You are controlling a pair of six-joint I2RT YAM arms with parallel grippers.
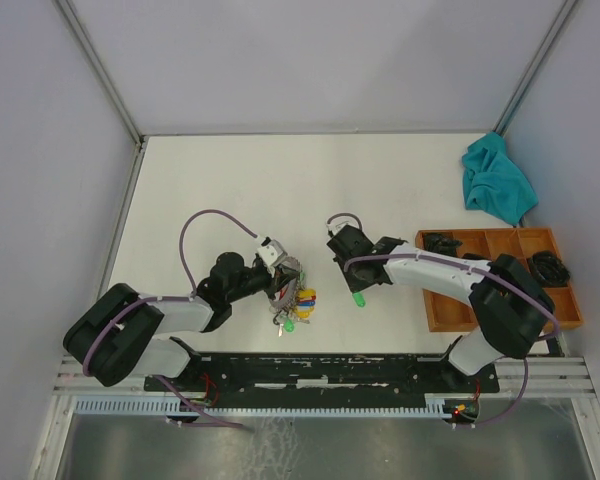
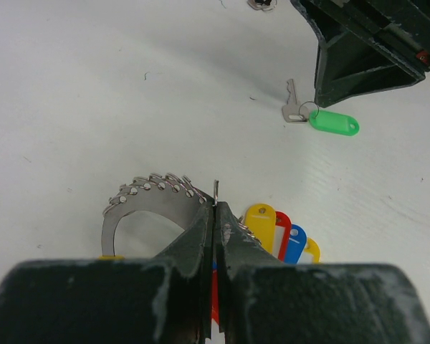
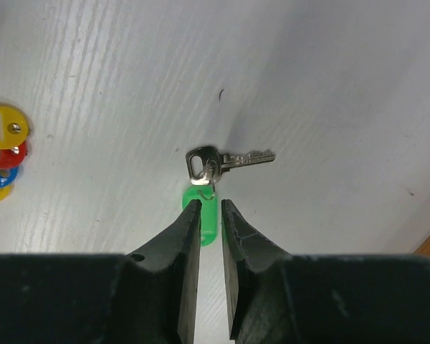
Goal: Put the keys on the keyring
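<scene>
Pinching the keyring (image 2: 154, 188) at its edge, the left gripper (image 2: 215, 215) is clamped tight, probably to steady the ring for threading. The right gripper (image 3: 210, 206) hangs slightly parted, grasping nothing, lined up over the loose key (image 3: 233, 159), which is silvery, lies flat on the table (image 1: 230, 180) near the keyring, and carries a bright green tag (image 2: 335, 122).
</scene>
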